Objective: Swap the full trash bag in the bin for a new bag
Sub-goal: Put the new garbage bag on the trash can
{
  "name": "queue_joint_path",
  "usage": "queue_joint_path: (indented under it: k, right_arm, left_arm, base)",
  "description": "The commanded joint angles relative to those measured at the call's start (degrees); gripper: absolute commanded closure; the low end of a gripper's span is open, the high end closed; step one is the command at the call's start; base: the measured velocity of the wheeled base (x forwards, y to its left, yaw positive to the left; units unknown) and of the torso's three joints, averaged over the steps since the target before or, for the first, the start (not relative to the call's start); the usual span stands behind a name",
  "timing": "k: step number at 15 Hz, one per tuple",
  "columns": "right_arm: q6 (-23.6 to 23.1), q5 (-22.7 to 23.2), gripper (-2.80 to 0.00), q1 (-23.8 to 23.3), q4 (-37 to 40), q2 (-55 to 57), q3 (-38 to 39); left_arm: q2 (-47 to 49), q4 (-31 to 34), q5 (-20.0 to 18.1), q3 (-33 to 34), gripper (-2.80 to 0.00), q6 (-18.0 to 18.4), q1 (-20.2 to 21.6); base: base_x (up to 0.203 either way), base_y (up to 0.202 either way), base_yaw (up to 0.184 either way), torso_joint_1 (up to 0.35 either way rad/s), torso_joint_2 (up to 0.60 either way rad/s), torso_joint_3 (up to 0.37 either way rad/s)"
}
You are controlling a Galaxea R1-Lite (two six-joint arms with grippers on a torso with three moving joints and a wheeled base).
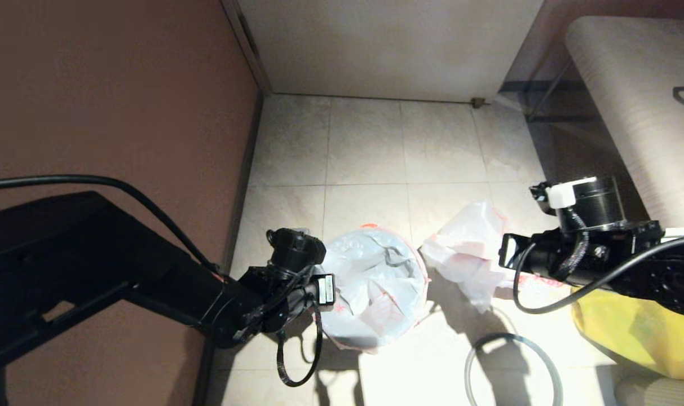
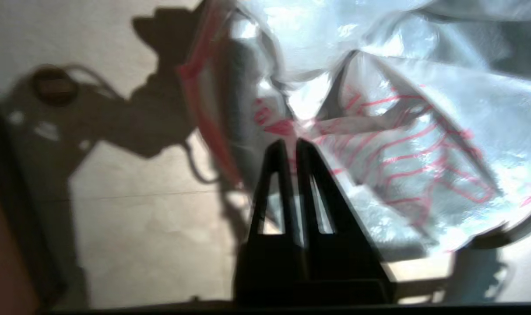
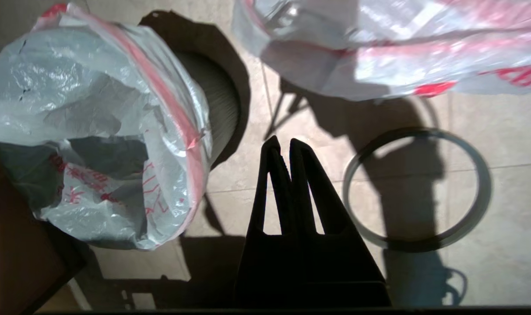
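Left gripper (image 2: 290, 146): we have the jaws pinched together, tips at the bag (image 1: 375, 287) lining the bin (image 3: 221, 100).
Right gripper (image 3: 283, 144): ours is closed on nothing, above the floor.
Done: we judge the bin lined.
Left: hoop (image 1: 513, 369) lies below right gripper; second bag (image 1: 468, 248) beside the bin.

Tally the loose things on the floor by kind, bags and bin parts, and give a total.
White plastic bags: 2 (bag lining the bin, crumpled bag on the tiles beside it)
Yellow bags: 1 (big yellow bag)
Bins: 1 (grey bin)
Grey hoops: 1 (hoop lying flat on the tiles, off the bin)
Total: 5
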Motion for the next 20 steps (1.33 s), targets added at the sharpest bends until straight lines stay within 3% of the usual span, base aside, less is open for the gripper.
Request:
queue_joint_path:
  k: [1, 4, 9, 11, 20]
  right_arm:
    - [0.8, 0.4, 0.0, 1.6, -2.4, 6.6, -0.3]
    - [1.6, 4.3, 0.0, 3.4, -7.5, 12.0, -0.9]
    - [1.7, 7.6, 0.0, 4.2, -12.9, 16.1, -1.9]
    - [1.6, 12.1, 0.0, 4.3, -16.1, 16.5, -1.8]
    - [1.3, 11.7, 0.0, 7.1, -16.3, 23.0, -7.5]
  left_arm:
    - [-3.2, 2.2, 0.6, 0.0, 0.0, 0.9, 1.3]
    - [-5.0, 5.7, 1.8, -0.1, 0.0, 1.1, 1.5]
    - [-3.1, 5.6, 3.0, -0.3, 0.0, 0.9, 0.6]
    - [-2.6, 5.4, 3.1, -0.9, 0.0, 0.9, 0.6]
    - [-1.0, 5.1, 3.7, 1.1, 0.0, -0.4, 0.6]
  base:
    - [0.0, 0.0, 0.0, 0.0, 0.0, 0.0]
    - [0.0, 0.0, 0.0, 0.0, 0.0, 0.0]
    - [0.0, 0.0, 0.0, 0.0, 0.0, 0.0]
    - [0.0, 0.0, 0.0, 0.0, 0.0, 0.0]
    - [0.0, 0.0, 0.0, 0.0, 0.0, 0.0]
